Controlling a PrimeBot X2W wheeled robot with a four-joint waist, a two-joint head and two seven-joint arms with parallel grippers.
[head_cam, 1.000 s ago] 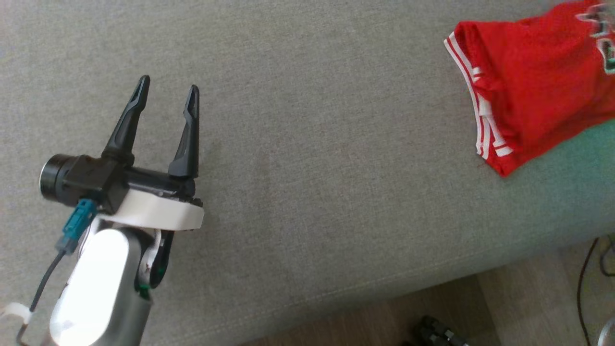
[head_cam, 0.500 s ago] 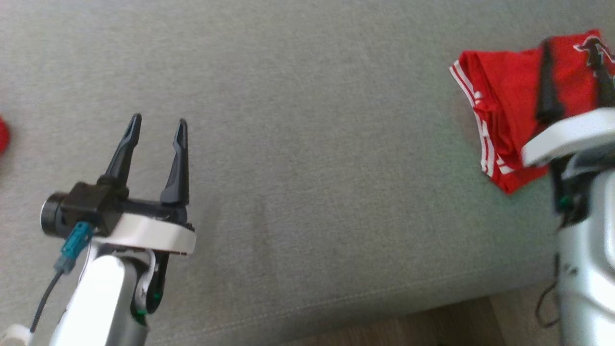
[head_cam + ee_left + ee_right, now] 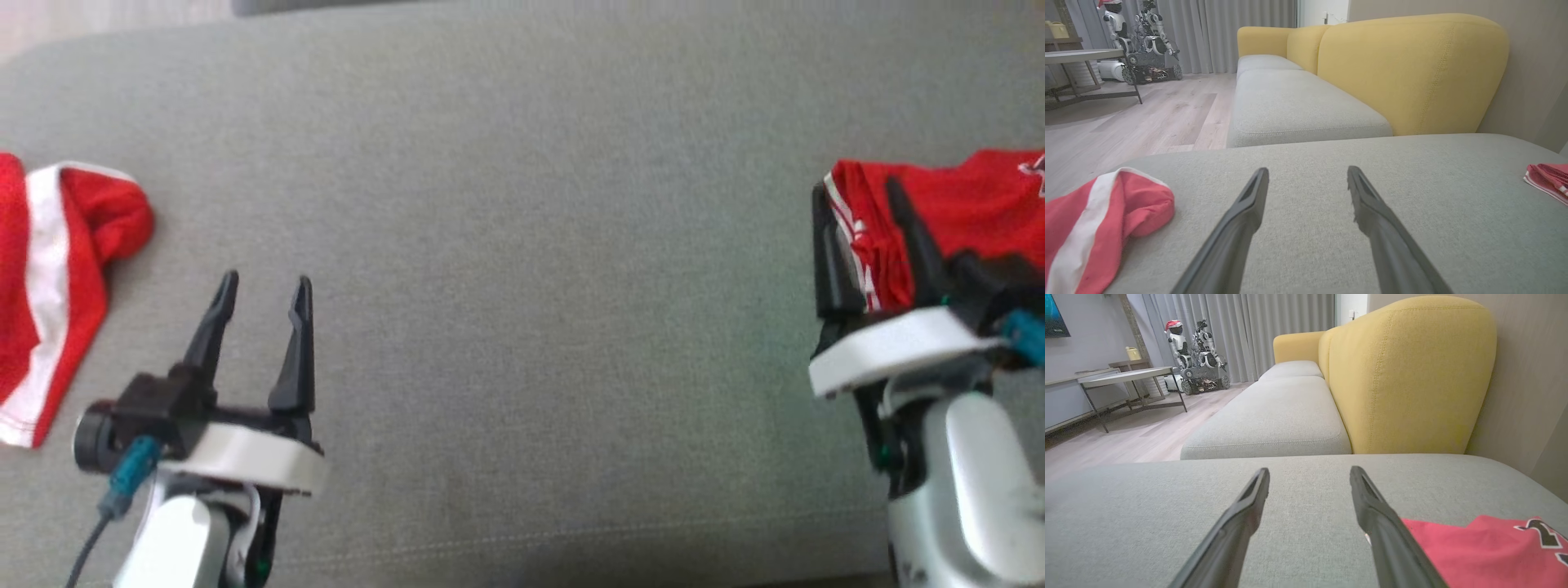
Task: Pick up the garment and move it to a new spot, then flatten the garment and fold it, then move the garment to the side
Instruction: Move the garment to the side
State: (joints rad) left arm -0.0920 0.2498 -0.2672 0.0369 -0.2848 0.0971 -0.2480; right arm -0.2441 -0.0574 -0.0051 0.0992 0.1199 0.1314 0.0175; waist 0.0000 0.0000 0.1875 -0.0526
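The garment (image 3: pixel 971 196) is red with white side stripes and a dark print, lying folded at the far right of the grey cushion (image 3: pixel 539 245). My right gripper (image 3: pixel 857 196) is open and empty, its fingers over the garment's left edge. In the right wrist view the garment (image 3: pixel 1494 551) lies low beside the right finger, and the right gripper (image 3: pixel 1309 470) has only bare cushion between its fingers. My left gripper (image 3: pixel 266 283) is open and empty above the cushion at the lower left. From the left wrist the left gripper (image 3: pixel 1307 171) points across the cushion, with the garment (image 3: pixel 1547 179) far right.
A second red cloth with a white band (image 3: pixel 49 269) lies at the cushion's left edge, also in the left wrist view (image 3: pixel 1094 220). Beyond stand a yellow sofa back (image 3: pixel 1412 73), further grey seat cushions (image 3: pixel 1274 424), wooden floor, a low table (image 3: pixel 1126 377) and another robot (image 3: pixel 1196 355).
The head camera has swung, bringing the second red cloth into view on the left. My right gripper has come into view at the garment's left edge, its jaws open.
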